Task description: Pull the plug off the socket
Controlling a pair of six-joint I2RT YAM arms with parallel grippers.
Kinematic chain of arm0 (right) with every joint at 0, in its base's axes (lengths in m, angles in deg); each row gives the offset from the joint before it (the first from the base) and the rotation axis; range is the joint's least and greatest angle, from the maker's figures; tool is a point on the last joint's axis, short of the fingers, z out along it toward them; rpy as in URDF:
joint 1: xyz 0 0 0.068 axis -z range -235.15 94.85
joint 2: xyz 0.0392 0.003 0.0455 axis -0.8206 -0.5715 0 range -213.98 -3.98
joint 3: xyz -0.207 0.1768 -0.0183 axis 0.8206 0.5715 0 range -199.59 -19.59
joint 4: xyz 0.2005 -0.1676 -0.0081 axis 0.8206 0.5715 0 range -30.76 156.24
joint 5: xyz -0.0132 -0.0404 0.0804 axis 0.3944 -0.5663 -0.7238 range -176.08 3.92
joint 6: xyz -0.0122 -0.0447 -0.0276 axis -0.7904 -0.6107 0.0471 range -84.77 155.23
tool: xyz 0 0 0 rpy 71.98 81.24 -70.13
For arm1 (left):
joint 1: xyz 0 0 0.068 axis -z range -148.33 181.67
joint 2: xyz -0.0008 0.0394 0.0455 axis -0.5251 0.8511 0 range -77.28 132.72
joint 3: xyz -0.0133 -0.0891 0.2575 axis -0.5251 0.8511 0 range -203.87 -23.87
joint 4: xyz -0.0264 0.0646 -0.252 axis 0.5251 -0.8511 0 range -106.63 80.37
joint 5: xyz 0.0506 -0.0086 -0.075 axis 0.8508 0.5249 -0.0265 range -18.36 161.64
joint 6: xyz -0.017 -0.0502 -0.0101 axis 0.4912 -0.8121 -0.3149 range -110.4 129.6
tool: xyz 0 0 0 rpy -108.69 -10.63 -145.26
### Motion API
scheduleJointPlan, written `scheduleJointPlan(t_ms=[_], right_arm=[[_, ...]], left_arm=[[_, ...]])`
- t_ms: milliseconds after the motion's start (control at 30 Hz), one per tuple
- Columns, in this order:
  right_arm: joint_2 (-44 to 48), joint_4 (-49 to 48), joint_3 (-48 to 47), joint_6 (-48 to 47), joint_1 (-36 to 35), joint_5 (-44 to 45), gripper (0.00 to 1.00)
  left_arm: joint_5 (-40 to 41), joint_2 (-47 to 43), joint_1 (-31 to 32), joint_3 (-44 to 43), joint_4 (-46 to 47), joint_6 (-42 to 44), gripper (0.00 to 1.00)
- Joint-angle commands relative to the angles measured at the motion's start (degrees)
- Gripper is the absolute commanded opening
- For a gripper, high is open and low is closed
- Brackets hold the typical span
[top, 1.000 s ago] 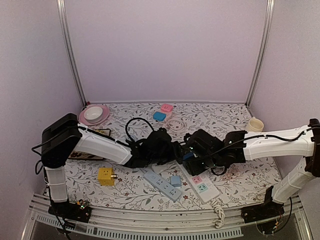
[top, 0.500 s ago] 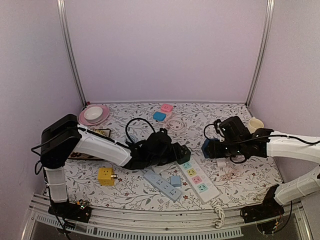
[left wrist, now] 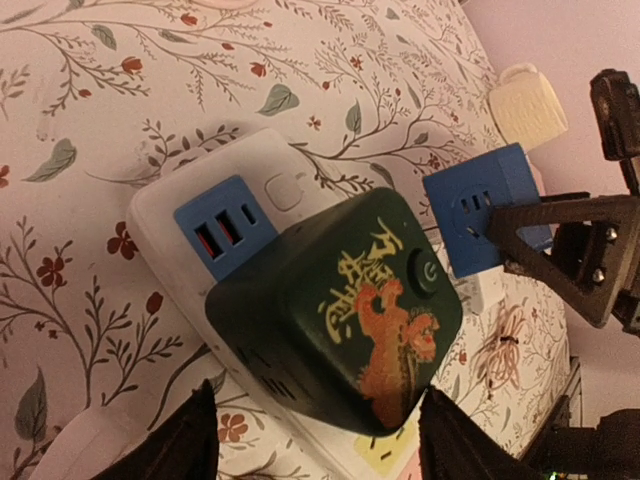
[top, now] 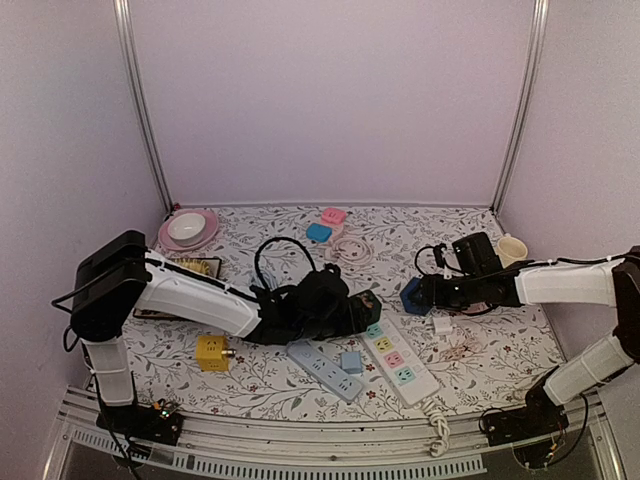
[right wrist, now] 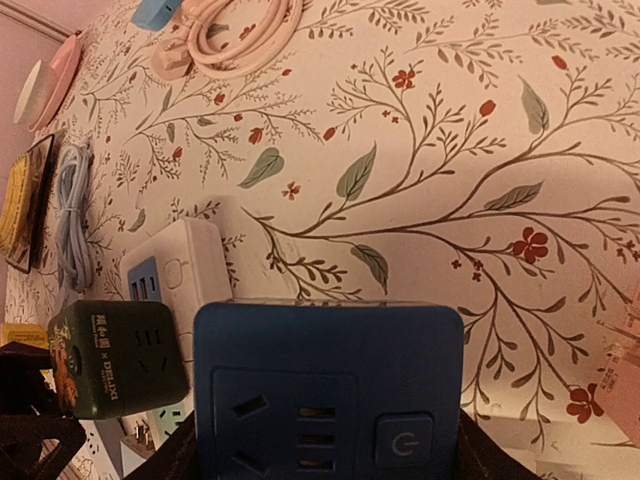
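Right fingers (left wrist: 560, 245), clenched on the blue cube (left wrist: 480, 215), have pulled it off the green cube, well apart from the left fingers (left wrist: 180, 445) grasping that one. Unplugged, I'd say.

Soft, even pinkish overhead light, faint shadows (wrist views dimmer, warmer, slightly soft)

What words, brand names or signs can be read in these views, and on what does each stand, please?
"DELIXI", after an "×": on the side of the dark green cube; the characters before it are too blurred.
Yellow characters on that cube's top: too stylised to read.
Power sign: on the button of the blue cube, and on the green cube's button.
Nothing else is legible.
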Motion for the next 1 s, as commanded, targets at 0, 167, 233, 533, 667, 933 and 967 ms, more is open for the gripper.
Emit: scheduleJointPlan(t_ms=[0,167,233,533,667,933,967], right_arm=[[-4.4,-6.5,-1.5,0.7,1.5,-5.8,0.38],[-5.1,-7.6,0.0,1.2,2.5,-5.9,0.54],[-4.4,-7.6,1.0,1.2,3.4,-5.8,0.63],[0.4,-2.8,3.5,-1.2,5.9,-1.4,0.87],[3.7,0.3,3.9,-2.0,5.9,2.0,0.87],[8.9,6.5,3.3,-4.5,5.8,5.2,0.87],[9.7,6.9,3.2,-4.7,5.6,5.2,0.87]], left_arm=[[1.1,-1.7,0.6,1.4,-4.9,1.4,0.69],[1.5,-2.6,0.8,1.9,-4.9,1.3,0.69],[1.7,-2.8,0.8,2.2,-4.7,1.1,0.69],[1.9,-3.0,0.7,2.7,-4.3,0.6,0.69],[2.2,-3.0,0.8,2.9,-4.4,0.4,0.68],[3.1,-3.2,0.8,2.8,-4.9,0.1,0.68],[3.2,-3.3,0.8,2.9,-4.9,0.0,0.68]])
